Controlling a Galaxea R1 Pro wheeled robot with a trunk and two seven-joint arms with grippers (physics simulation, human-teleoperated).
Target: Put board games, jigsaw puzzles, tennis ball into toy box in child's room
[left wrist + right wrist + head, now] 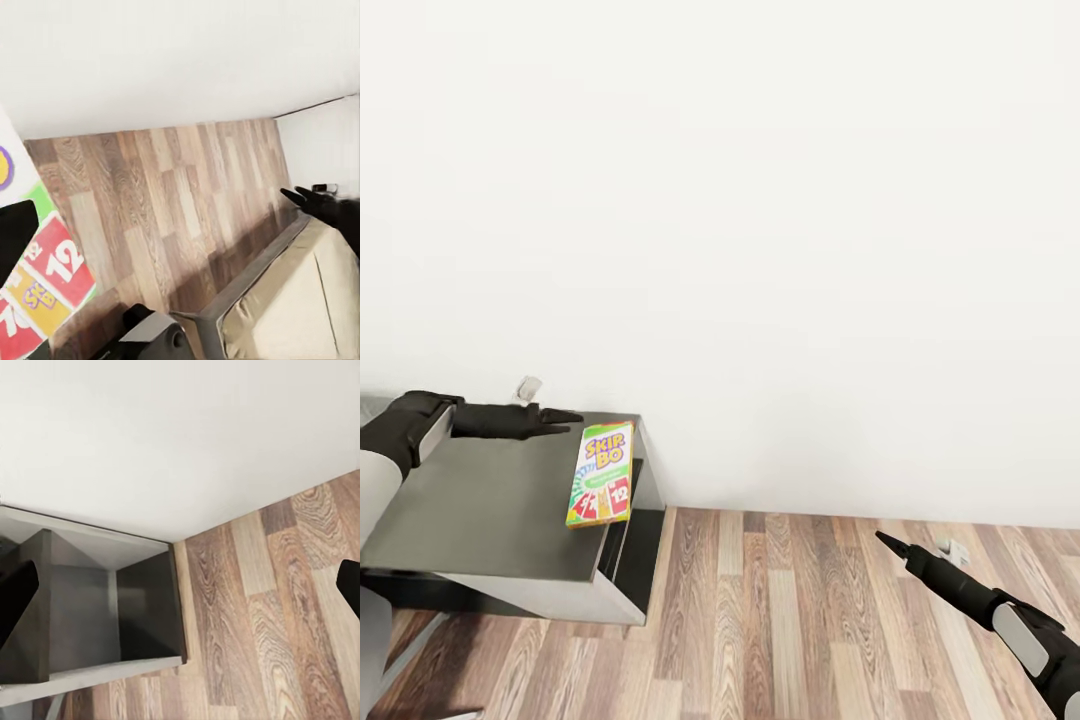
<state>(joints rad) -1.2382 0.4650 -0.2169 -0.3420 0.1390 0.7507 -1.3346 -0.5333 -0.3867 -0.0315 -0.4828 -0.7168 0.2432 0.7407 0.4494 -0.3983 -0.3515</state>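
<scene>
One board game (600,472), a yellow-green box with red cards on its cover, lies flat near the right edge of the table's dark grey side unit (480,510). My left gripper (565,420) hovers open over that top, just left of the box's far end. In the left wrist view the board game (45,277) sits close beside one dark finger (15,232). My right gripper (890,543) is open and empty above the wood floor, well right of the unit. The toy box, jigsaw puzzles and tennis ball are out of view.
A white wall (760,200) rises right behind the unit. Wood floor (790,620) spreads to the right. The unit's open shelf (112,615) faces the right wrist camera. A corner of the bed (322,300), beige mattress on a dark frame, shows in the left wrist view.
</scene>
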